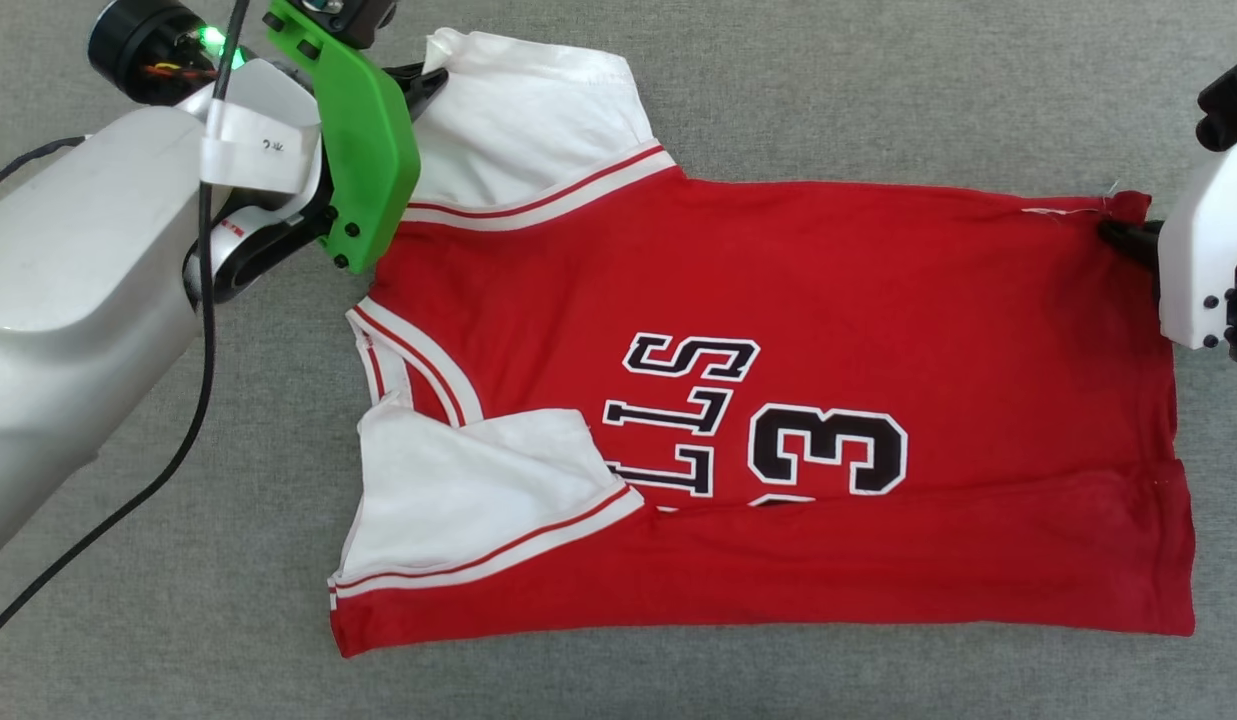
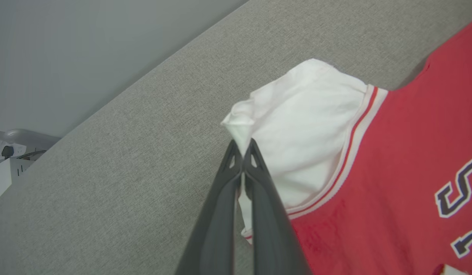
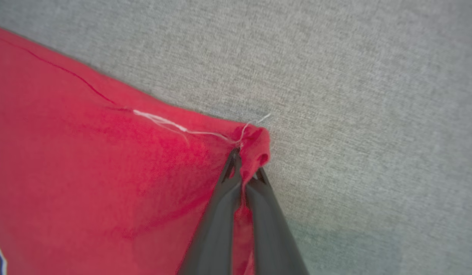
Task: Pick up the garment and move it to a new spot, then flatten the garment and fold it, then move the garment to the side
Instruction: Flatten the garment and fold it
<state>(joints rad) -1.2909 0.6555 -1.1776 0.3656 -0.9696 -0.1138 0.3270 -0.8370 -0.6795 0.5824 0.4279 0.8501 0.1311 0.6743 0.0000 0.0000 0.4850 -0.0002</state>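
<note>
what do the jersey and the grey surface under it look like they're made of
The garment: soft, matte knit cloth, maybe cotton or a blend; it bunches where the right gripper pinches its corner, and a loose thread trails from the hem. The grey surface: matte woven fabric with a fine heathered weave; what lies under it can't be told.

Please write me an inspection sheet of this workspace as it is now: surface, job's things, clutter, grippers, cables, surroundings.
Surface: grey woven cloth, flat.
Job's things: garment lies front up, its near side folded over part of the lettering, its near sleeve folded inward.
Clutter: nothing seen.
Grippers: left gripper, fingers shut on the far white sleeve's tip; right gripper, fingers shut on the far hem corner, where a white thread hangs loose.
Cables: black cable runs down beside the left arm.
Surroundings: plain grey wall beyond the surface's edge.
</note>
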